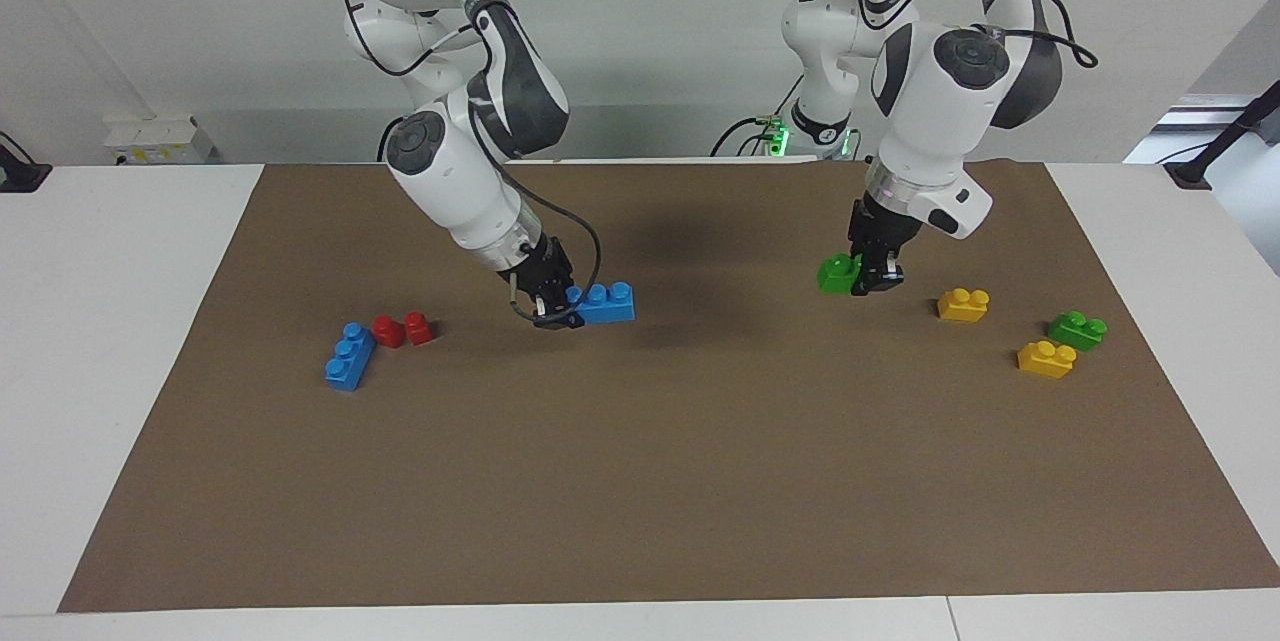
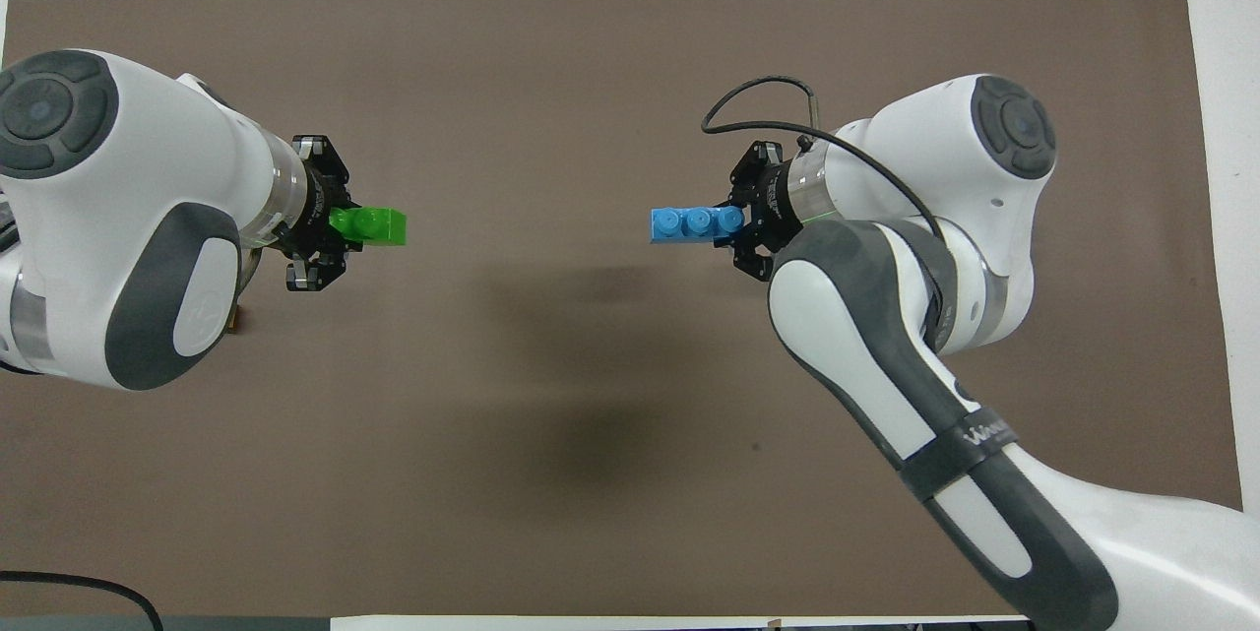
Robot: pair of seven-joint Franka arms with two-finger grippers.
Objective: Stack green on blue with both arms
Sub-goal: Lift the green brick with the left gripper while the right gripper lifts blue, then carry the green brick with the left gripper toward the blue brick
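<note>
My left gripper point(image 1: 872, 279) point(image 2: 340, 222) is shut on one end of the green brick point(image 1: 836, 273) point(image 2: 374, 225) and holds it in the air over the mat, toward the left arm's end. The green brick's free end points at the table's middle. Over the mat closer to the middle, my right gripper point(image 1: 560, 311) point(image 2: 736, 220) is shut on the end of the blue brick point(image 1: 603, 302) point(image 2: 694, 222). That brick is level with its three studs up. A wide gap of bare mat separates the two held bricks.
A second blue brick point(image 1: 349, 356) and two red bricks point(image 1: 403, 329) lie toward the right arm's end of the brown mat point(image 1: 640, 481). Two yellow bricks point(image 1: 963, 304) point(image 1: 1046, 358) and another green brick point(image 1: 1077, 329) lie toward the left arm's end.
</note>
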